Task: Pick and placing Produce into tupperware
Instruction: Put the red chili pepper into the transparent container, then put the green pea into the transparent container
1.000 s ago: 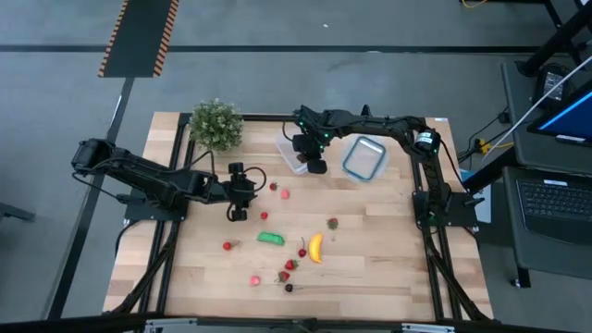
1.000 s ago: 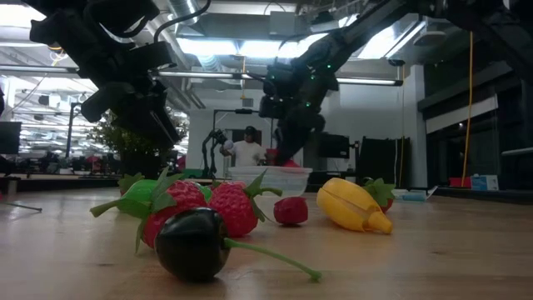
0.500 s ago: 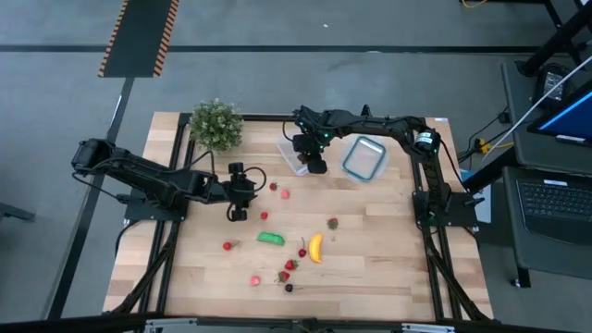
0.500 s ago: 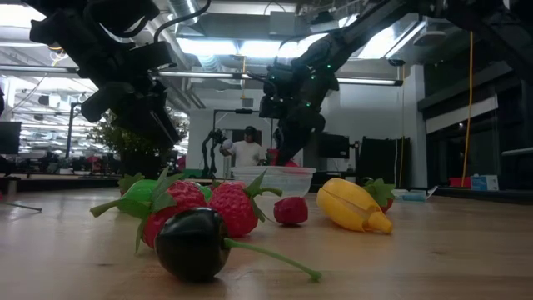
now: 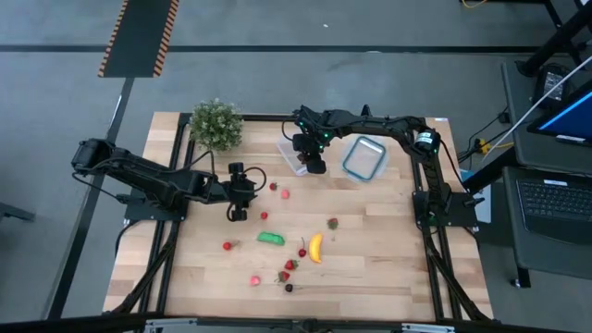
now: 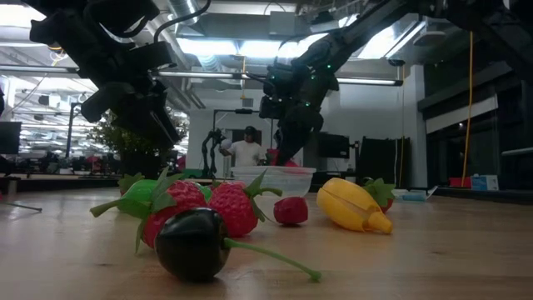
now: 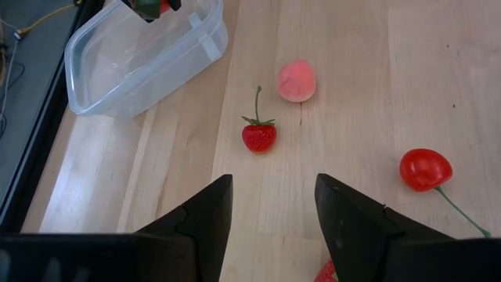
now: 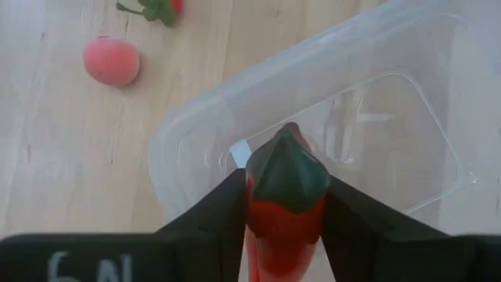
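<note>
My right gripper [image 5: 315, 165] hangs over the clear tupperware [image 5: 294, 155] at the table's far side, with a red pepper [image 8: 286, 196] with a green cap between its fingers. The other produce lies loose on the table: a yellow banana [image 5: 316, 248], a green oblong piece [image 5: 271, 239], and small red berries around them. My left gripper [image 7: 270, 219] stands open above bare wood left of centre. A strawberry [image 7: 259, 135], a pink fruit [image 7: 297, 81] and a red cherry [image 7: 425, 168] lie ahead of it. My right gripper pinches the red pepper by its red sides [image 8: 258, 223], just behind the green cap, between its two fingers. The fingers slant down from above, and the pepper lies along them, cap end pointing down into the tupperware [image 8: 376, 117]. Whether the cap touches the tub's floor does not show.
A clear container with a blue rim [image 5: 365, 157] sits just right of the tupperware. A bushy potted plant [image 5: 216, 124] stands at the far left corner. In the low view a dark cherry [image 6: 191, 242] and strawberries [image 6: 233, 208] lie close to the near edge.
</note>
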Tool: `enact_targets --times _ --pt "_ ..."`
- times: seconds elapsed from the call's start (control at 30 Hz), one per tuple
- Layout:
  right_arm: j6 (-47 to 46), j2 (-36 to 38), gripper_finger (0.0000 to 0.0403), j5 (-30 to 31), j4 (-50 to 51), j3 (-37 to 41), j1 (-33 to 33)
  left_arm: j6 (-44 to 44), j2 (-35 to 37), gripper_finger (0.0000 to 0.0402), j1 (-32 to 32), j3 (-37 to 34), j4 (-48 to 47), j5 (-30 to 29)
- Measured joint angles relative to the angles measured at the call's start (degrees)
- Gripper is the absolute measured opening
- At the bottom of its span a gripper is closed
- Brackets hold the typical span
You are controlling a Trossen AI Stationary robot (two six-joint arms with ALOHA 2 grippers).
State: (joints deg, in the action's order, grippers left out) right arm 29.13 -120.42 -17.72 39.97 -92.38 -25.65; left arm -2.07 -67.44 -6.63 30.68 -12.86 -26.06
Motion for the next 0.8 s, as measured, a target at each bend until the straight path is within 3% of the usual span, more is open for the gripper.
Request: enact_targets --times 0.4,0.8 --pt "-0.1 0.0 0.0213 0.0 -0.2 0.0 0.1 0.0 0.0 0.0176 0.0 0.0 0.0 0.0" --pt "-1.3 0.1 0.0218 0.1 -4.0 -2.2 0.1 0.0 0.0 0.0176 0.0 0.0 0.0 0.0"
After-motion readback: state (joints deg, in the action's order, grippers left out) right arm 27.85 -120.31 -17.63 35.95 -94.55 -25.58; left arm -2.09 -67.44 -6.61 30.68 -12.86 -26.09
